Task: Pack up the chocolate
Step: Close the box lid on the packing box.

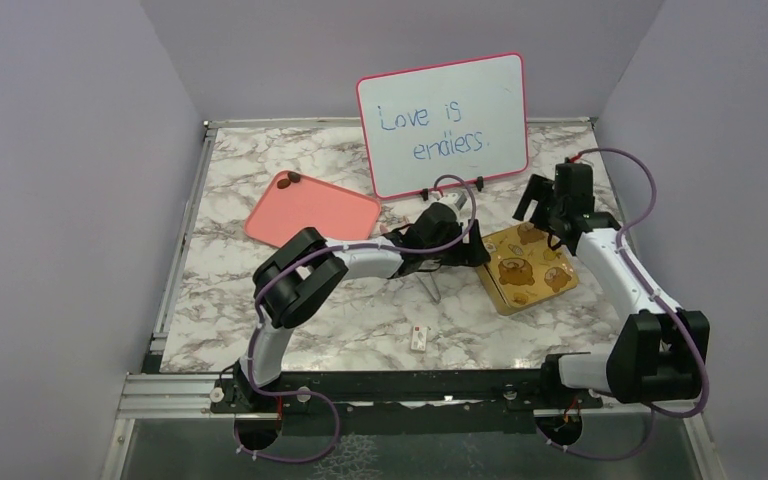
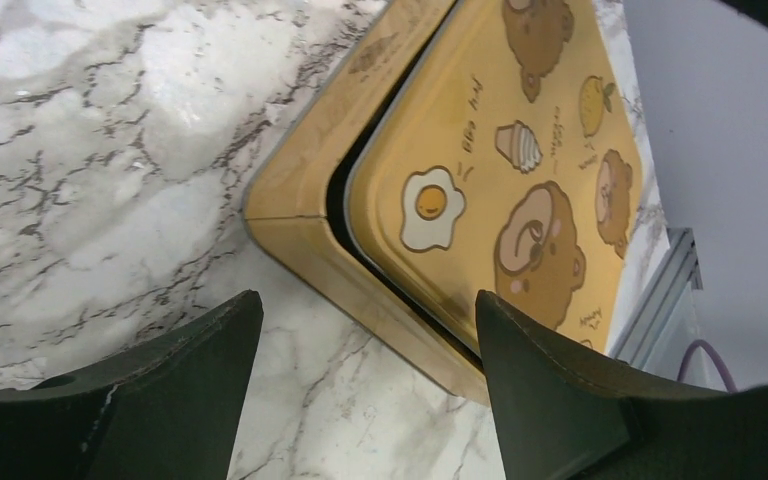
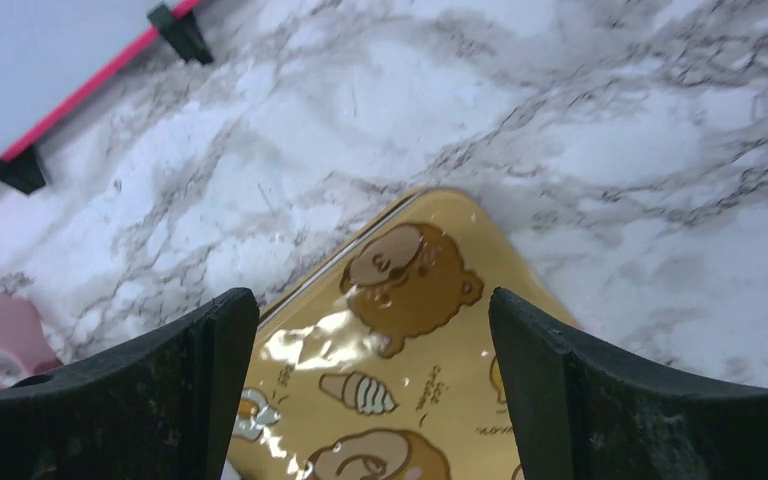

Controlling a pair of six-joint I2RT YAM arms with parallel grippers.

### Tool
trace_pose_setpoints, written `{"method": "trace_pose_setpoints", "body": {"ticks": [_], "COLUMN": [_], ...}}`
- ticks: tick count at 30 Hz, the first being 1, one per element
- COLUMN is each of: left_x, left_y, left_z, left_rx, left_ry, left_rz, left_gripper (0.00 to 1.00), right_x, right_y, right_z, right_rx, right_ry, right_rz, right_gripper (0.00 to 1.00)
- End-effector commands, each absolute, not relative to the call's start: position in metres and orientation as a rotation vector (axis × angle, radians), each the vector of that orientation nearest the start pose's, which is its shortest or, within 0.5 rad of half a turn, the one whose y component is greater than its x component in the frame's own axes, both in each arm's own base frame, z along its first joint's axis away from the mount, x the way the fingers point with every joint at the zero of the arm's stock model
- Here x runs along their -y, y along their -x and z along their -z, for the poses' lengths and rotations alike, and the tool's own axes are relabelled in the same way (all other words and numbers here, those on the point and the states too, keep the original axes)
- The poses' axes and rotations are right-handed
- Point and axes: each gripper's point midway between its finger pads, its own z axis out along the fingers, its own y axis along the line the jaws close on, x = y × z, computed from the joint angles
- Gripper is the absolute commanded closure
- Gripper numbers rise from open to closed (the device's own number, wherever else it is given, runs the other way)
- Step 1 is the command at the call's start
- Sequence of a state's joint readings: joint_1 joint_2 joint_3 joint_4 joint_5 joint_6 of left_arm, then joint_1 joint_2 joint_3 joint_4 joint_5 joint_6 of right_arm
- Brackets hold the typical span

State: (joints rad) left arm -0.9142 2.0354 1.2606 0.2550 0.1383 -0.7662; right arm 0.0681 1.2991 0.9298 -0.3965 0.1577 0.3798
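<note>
Desk (image 1: 260, 300): one, marble-patterned, carrying everything.
Whiteboard (image 1: 445, 125): one, pink-edged, upright just behind the gold box.
Pink tray (image 1: 320, 215): one, well to the left of the gold box.
Gold box (image 1: 528, 268): one, square, cartoon lid on, with a dark gap along one edge.
Left hand (image 2: 360, 320): released, holding nothing, a corner of the gold box seen between its fingers.
Right hand (image 3: 372, 310): released, fingers wide above the gold box's far corner, holding nothing.
White tag (image 1: 419, 338): one, nearer than the gold box and to its left.
Chocolate (image 1: 288, 181): two dark pieces visible, on the pink tray's far corner, well apart from the gold box.
</note>
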Motion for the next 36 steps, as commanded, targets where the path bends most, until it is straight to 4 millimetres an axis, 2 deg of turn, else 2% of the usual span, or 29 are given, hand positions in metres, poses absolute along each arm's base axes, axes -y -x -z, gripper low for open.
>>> {"method": "trace_pose_setpoints", "body": {"ticks": [1,4,9,14,17,22,27,36], "left_x": [0.483,0.483,0.49,0.498,0.5,0.501,0.501,0.507], "left_y": [-0.284,-0.281,-0.276,-0.267,-0.264,-0.264,-0.266,-0.268], "left_z": [-0.116,-0.118,-0.119,-0.114,-0.11,-0.102,-0.095,-0.087], "left_rx": [-2.189,-2.186,-2.182,-2.188,-2.197,-2.207,-2.226,-2.245], "left_ry": [-0.322,-0.322,-0.341,-0.378,-0.385,-0.388,-0.382,-0.391], "left_rz": [1.232,1.238,1.274,1.297,1.297,1.281,1.25,1.216], "left_gripper": [0.21,0.2,0.19,0.18,0.18,0.18,0.18,0.18], "right_x": [0.003,0.017,0.036,0.043,0.038,0.023,0.014,0.005], "right_y": [-0.379,-0.385,-0.378,-0.373,-0.372,-0.372,-0.37,-0.367], "right_z": [-0.153,-0.147,-0.12,-0.108,-0.101,-0.09,-0.08,-0.08], "right_rx": [-2.184,-2.208,-2.274,-2.28,-2.3,-2.314,-2.347,-2.339], "right_ry": [-0.361,-0.382,-0.464,-0.468,-0.455,-0.427,-0.417,-0.416], "right_rz": [-0.049,-0.039,-0.071,-0.108,-0.146,-0.252,-0.31,-0.372], "right_gripper": [0.09,0.09,0.07,0.08,0.1,0.19,0.21,0.28]}}
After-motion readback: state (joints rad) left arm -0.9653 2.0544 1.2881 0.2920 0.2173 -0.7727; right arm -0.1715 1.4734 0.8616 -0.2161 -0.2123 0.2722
